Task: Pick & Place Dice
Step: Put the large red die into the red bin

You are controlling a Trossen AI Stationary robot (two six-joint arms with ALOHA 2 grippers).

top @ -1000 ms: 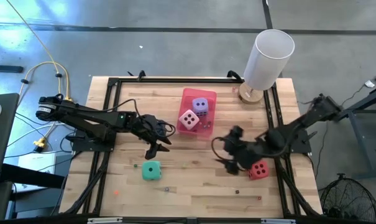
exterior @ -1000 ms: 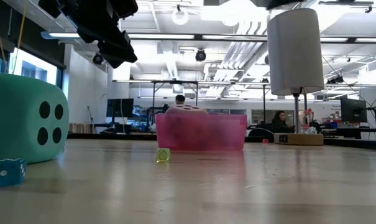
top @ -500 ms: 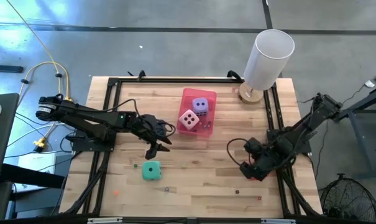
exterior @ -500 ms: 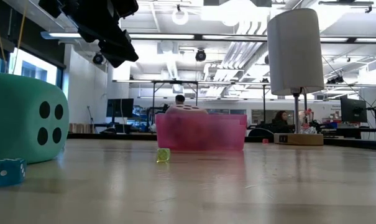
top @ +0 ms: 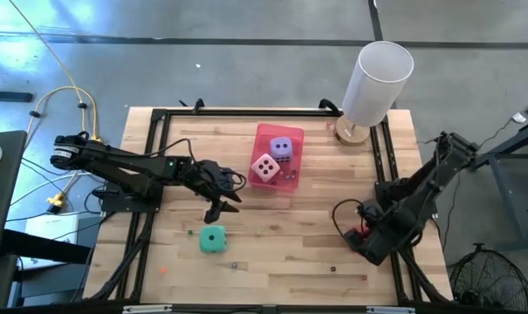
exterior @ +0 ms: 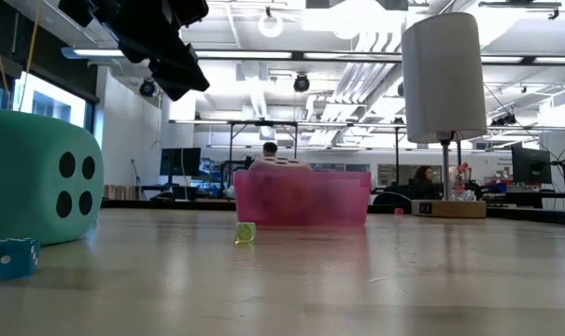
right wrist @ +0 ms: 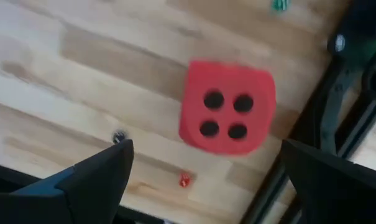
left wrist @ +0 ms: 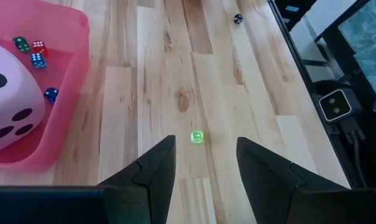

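Red die [right wrist: 227, 107] lies on the table under the right gripper [right wrist: 203, 167], fingers spread wide; left gripper [left wrist: 200, 165] only part open

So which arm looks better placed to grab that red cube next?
The right one, I'd guess. The right gripper hangs open over the red die at the table's right edge. The left gripper waits open near the teal die, far across the table.

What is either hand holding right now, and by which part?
Nothing. The left hand hangs open above the table; the right hand is open over the red die, not touching it.
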